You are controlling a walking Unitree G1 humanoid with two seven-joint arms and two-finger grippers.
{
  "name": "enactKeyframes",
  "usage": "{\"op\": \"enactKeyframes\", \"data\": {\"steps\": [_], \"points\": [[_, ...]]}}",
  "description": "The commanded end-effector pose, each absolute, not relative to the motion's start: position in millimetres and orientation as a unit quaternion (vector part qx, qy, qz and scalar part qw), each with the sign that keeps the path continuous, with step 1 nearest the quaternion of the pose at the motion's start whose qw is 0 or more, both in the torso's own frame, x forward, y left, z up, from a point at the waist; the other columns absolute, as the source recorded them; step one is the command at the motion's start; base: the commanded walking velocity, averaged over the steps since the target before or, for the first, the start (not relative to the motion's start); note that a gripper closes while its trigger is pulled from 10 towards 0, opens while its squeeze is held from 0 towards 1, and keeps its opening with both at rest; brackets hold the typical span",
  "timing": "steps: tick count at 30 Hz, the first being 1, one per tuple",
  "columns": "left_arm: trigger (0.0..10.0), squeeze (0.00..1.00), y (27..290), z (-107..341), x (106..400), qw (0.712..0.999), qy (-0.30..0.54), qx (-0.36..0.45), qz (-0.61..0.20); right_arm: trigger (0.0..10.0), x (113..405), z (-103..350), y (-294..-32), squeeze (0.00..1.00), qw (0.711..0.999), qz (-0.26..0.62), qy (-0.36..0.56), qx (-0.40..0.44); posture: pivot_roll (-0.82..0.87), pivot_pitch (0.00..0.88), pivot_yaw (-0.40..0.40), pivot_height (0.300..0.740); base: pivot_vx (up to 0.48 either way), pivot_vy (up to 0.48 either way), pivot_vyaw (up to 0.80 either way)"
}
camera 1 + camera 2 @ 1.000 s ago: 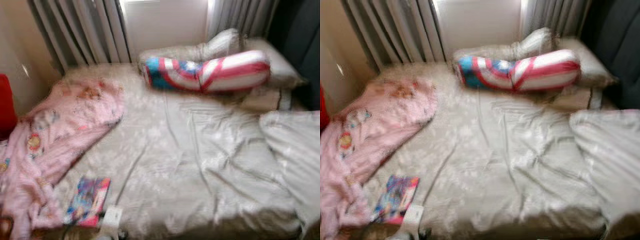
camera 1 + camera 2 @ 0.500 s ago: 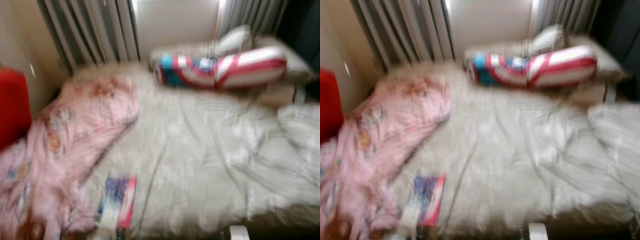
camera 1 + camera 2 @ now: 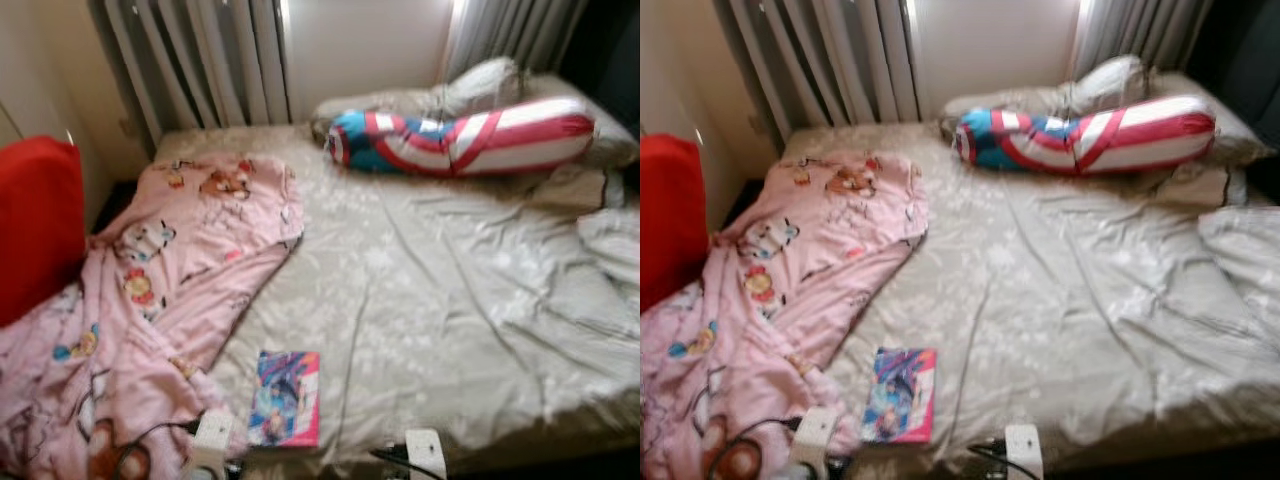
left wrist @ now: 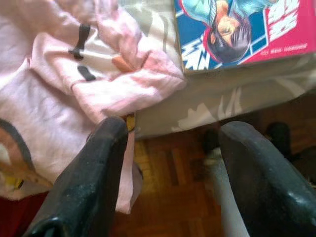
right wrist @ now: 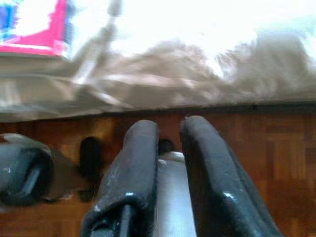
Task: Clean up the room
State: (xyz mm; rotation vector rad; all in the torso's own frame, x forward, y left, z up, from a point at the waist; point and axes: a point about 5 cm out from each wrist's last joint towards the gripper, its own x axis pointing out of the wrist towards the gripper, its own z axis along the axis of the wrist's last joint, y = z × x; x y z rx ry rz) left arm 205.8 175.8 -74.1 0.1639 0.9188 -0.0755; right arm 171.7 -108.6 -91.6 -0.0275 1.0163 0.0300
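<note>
Bedroom: wood parquet floor (image 4: 168,207) at the near edge, grey curtains (image 3: 200,60) along the far wall.
Bed: wide, covered by a rumpled beige sheet (image 3: 430,290) with a pale flower print.
Blanket: pink blanket (image 3: 150,300) with cartoon pictures, sprawled over the left side of the bed and spilling off its near-left corner.
Comic book: comic book (image 3: 285,398) with a blue and pink cover, flat on the sheet near the bed's near edge, just right of the blanket's hem.
Bolster: long red, white and blue bolster (image 3: 460,140) lying crosswise at the far end, with grey pillows (image 3: 480,85) behind it.
Red cushion: red cushion (image 3: 35,230) standing at the far left, beside the bed.
Left gripper: left gripper (image 4: 173,158) low at the near-left corner of the bed, fingers spread wide over the floor, touching nothing I can see; blanket and comic book lie just beyond them.
Right gripper: right gripper (image 5: 170,148) low by the bed's near edge, fingers almost pressed together with a thin gap and nothing between them.
</note>
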Motion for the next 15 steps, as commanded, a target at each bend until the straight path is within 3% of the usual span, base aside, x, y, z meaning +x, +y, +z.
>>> {"op": "enactKeyframes", "data": {"steps": [1,4,7,11,15], "points": [[10.0,0.00,183.9,-73.8,204.8,0.891,0.445,0.087,-0.030,10.0,179.0,-85.8,-86.2,0.00,0.878,0.030,0.478,-0.012,-0.10,0.000,0.009,0.740,0.000,0.334,0.80],[10.0,0.00,183.9,-73.6,205.0,0.892,0.443,0.087,-0.031,10.0,180.8,-84.1,-80.6,0.00,0.878,0.031,0.478,-0.008,-0.10,0.000,0.009,0.740,0.000,0.000,0.80],[10.0,0.00,184.1,-73.5,205.1,0.891,0.443,0.091,-0.033,10.0,184.2,-81.2,-72.7,0.00,0.878,0.026,0.477,0.004,-0.10,0.000,0.009,0.740,0.000,0.000,0.00],[10.0,0.00,184.1,-73.5,205.1,0.891,0.443,0.091,-0.034,10.0,174.4,-88.7,-93.3,0.00,0.875,0.013,0.483,-0.004,-0.10,0.000,0.010,0.740,0.000,0.000,0.00],[10.0,0.00,183.9,-73.4,205.3,0.891,0.443,0.091,-0.035,10.0,173.2,-89.5,-96.8,0.00,0.876,0.008,0.483,-0.002,-0.10,0.001,0.010,0.740,0.000,0.000,0.00]]}}
